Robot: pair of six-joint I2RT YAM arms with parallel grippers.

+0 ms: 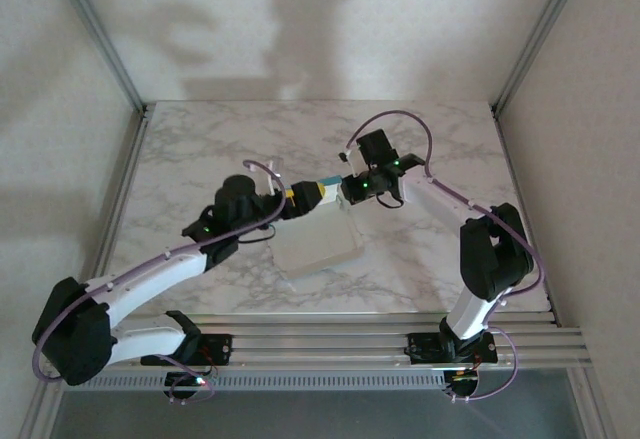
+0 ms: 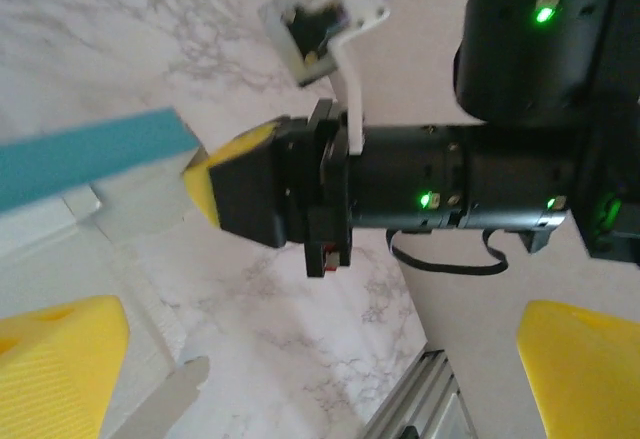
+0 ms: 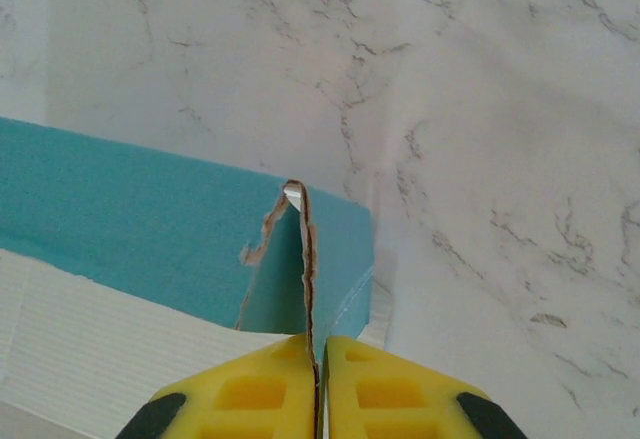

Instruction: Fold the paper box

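While the right gripper [image 1: 338, 191] is clamped on the paper box [image 1: 318, 247], the left gripper [image 1: 293, 199] is fully released, jaws as wide as they go.

Top view: the box sits mid-way across the marble table [image 1: 190, 159], white face up, between the two arms and a bit nearer the left wrist. A turquoise flap [image 1: 325, 185] stands up along its far edge. Both grippers meet at that flap. The right one comes in from the right and the left one from the left, almost nose to nose.

Right wrist view: yellow fingers [image 3: 260, 399] are pressed together, with a thin upright card edge pinched in the seam between them. That edge looks raw and ragged, brownish along the rim. The turquoise card runs off to the left behind it. White ribbed card lies below at lower left, with marble beyond.

Left wrist view: its own yellow fingertips [image 2: 60, 364] sit far apart at the bottom corners, with marble showing between them. Ahead, the right gripper's black body lies horizontal with its yellow tip pointing left. The tip is at the end of the turquoise strip, either touching it or just beside it. The frame is too blurred to say which. Green LEDs [image 2: 545, 11] are lit on the right arm's housing.

Left fingers are just beside the flap in the top view. They don't touch the card.
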